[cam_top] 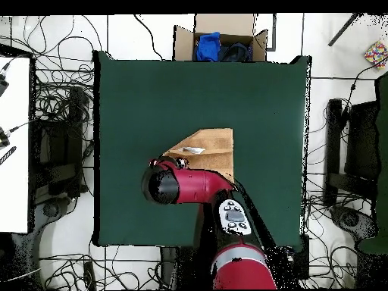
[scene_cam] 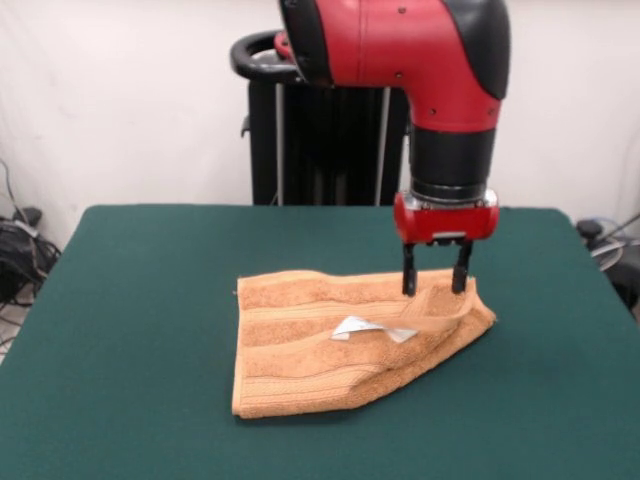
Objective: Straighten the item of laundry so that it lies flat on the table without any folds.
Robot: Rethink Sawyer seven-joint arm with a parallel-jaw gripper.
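The orange-tan towel (scene_cam: 330, 345) lies on the green table (scene_cam: 140, 300), right of centre. Its right side is folded over on itself into a slanted edge, and the white care tag (scene_cam: 362, 328) shows on top. Woven bands run along its length. My gripper (scene_cam: 435, 284) hangs straight down over the towel's far right corner. Its two black fingers (scene_cam: 408, 274) stand apart, with their tips above the cloth and nothing visibly pinched between them. In the overhead view the towel (cam_top: 212, 145) shows partly under the red arm (cam_top: 186, 186), which hides the gripper.
The black pedestal (scene_cam: 320, 140) stands behind the table's far edge. In the overhead view a cardboard box (cam_top: 221, 36) holding blue and dark items sits beyond the table's top edge, and cables lie on the floor around it.
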